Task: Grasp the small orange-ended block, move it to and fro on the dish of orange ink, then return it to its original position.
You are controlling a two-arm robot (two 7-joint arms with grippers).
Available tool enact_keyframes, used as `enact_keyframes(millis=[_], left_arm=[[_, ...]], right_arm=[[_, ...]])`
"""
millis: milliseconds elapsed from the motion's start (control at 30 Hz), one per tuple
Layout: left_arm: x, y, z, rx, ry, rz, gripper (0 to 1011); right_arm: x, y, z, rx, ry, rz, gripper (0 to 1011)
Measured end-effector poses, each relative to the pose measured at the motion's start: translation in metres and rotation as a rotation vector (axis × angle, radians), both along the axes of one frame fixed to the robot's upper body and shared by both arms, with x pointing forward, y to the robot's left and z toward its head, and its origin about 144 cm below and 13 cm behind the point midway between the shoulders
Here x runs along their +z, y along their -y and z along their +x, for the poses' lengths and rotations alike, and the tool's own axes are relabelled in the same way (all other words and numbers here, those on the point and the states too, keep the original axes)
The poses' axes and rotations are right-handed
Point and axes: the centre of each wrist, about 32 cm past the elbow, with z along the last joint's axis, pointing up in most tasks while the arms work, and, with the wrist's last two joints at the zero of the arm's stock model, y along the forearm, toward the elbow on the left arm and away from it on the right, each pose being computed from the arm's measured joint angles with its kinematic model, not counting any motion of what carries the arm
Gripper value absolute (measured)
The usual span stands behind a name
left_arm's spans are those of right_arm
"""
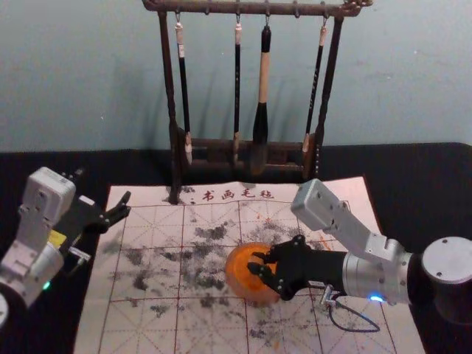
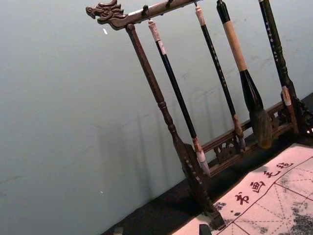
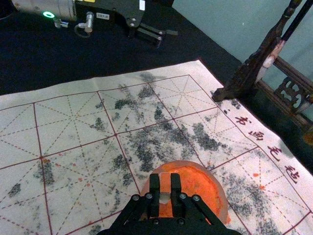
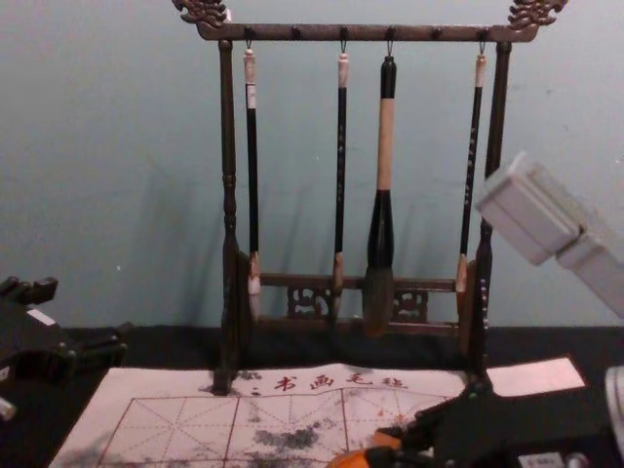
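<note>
My right gripper [image 1: 259, 264] is over the dish of orange ink [image 1: 242, 284], fingers closed in on the small block [image 3: 165, 183], one pad [image 3: 154, 185] against each side. Opening is only block-wide. Block is above the dish; can't tell if it touches the ink. Dish sits on the marked mat [image 1: 147, 279], brush rack [image 4: 228, 195] at the far edge. Left gripper [image 1: 103, 186] parked off to the left, fingers spread, nothing between them.
</note>
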Motion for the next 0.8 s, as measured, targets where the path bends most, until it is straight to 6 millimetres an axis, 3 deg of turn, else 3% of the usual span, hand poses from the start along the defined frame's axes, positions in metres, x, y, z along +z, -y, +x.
enact_keyframes(millis=[800], left_arm=[[0.000, 0.000, 0.000, 0.000, 0.000, 0.000, 1001]], right_arm=[[0.002, -0.003, 0.012, -0.041, 0.012, -0.006, 82]])
